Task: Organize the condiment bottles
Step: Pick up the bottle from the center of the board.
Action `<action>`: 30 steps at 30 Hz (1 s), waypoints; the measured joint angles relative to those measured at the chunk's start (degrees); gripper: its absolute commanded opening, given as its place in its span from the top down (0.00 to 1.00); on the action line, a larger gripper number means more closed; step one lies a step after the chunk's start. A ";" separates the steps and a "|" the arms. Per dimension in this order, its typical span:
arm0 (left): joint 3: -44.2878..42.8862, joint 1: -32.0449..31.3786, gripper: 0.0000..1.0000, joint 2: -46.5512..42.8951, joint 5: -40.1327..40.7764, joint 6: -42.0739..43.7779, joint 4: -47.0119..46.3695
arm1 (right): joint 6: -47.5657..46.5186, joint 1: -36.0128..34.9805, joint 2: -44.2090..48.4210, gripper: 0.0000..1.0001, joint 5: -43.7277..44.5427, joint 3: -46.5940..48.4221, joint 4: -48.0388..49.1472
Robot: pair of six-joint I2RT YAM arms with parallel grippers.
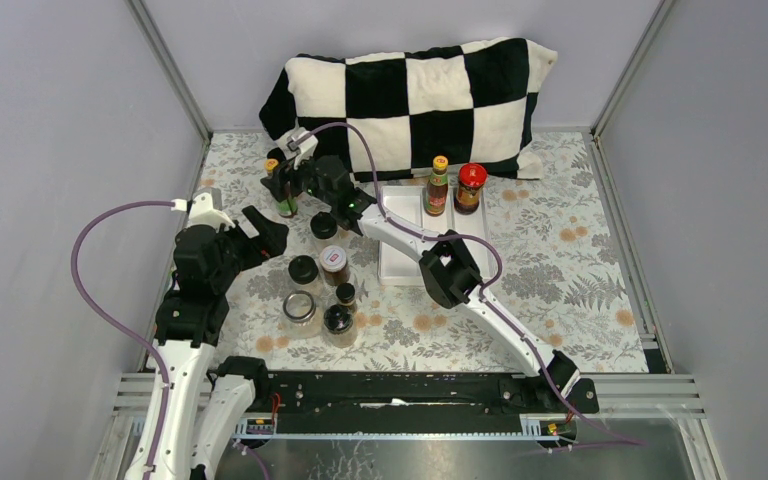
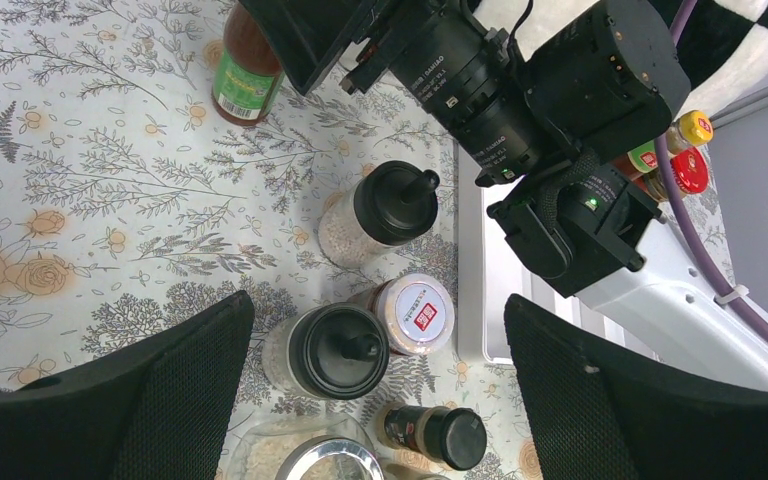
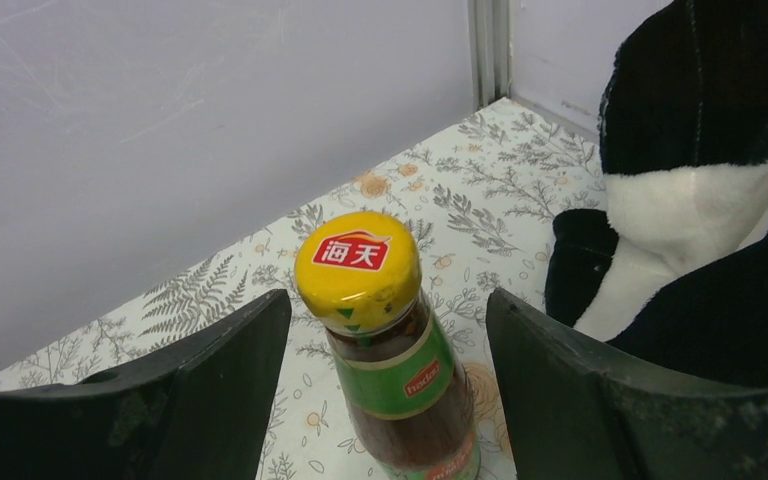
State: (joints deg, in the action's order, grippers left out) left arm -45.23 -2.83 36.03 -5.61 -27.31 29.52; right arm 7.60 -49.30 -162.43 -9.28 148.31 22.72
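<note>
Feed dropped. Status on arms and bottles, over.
Right gripper open, jaws either side of yellow-capped sauce bottle, not touching. Left gripper open above black-capped spice jars. White tray holds second sauce bottle, red-lidded jar. Checkered pillow close by.

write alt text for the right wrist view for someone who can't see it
A slim sauce bottle with a yellow cap and green label stands upright between the open fingers of the right gripper, with gaps on both sides. It stands on a floral tablecloth, with a grey wall behind and a black-and-white pillow at the right.
</note>
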 measured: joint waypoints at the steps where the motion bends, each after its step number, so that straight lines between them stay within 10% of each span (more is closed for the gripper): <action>1: 0.00 0.00 0.01 0.00 0.00 0.00 -0.02 | -0.02 -0.02 0.00 0.22 0.31 0.00 0.39; 12: 0.00 -0.02 0.01 0.07 -0.24 0.00 -0.04 | 0.26 -0.04 -0.52 0.27 1.33 0.02 4.76; 30: 0.00 -0.09 0.01 0.11 -0.55 0.00 -0.04 | 0.42 -0.11 -1.57 0.66 1.49 0.00 5.16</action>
State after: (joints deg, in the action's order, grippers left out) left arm -45.23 -2.92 36.14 -6.15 -27.31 29.47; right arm 8.01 -49.41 -164.00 -7.79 148.31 27.88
